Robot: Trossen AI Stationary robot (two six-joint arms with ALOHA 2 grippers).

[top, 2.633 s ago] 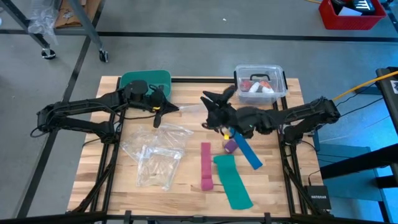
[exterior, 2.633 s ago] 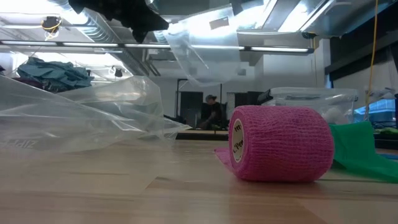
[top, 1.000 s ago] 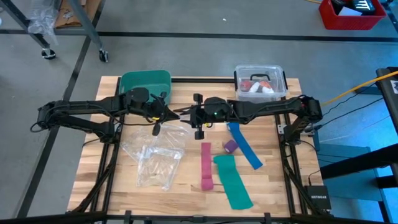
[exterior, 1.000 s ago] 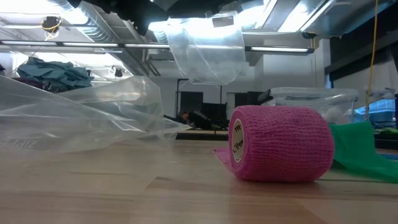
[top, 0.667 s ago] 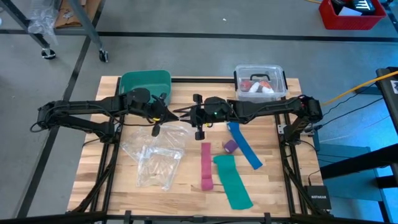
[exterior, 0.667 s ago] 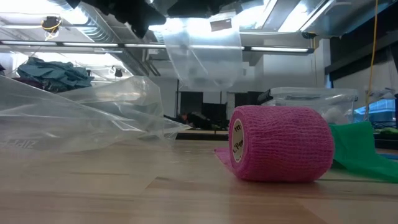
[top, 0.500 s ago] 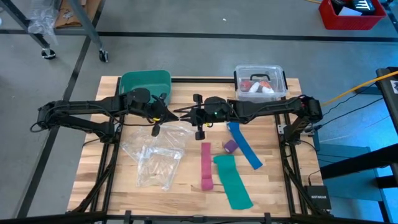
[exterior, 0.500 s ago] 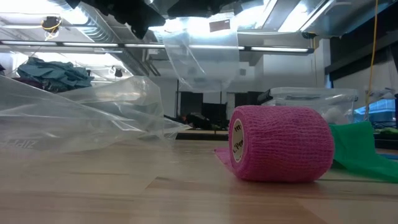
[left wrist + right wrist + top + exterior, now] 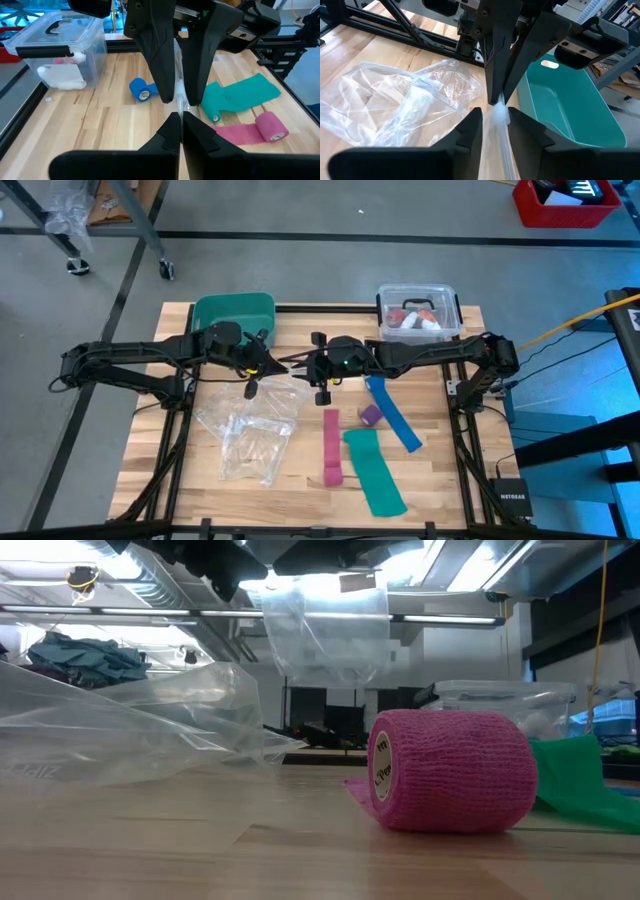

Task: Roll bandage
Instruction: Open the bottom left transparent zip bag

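While the bandage (image 9: 371, 415) is lying untouched on the counter (image 9: 450, 470), the left claw (image 9: 272, 361), pressed together, is pinching a plastic bag (image 9: 325, 625) whose edge the right claw (image 9: 306, 364), spread, is straddling, so bagging, seemingly, is underway.

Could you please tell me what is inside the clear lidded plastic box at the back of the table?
Inside the clear box, red and white items show through the lid. What they are, and anything beneath them, cannot be made out.
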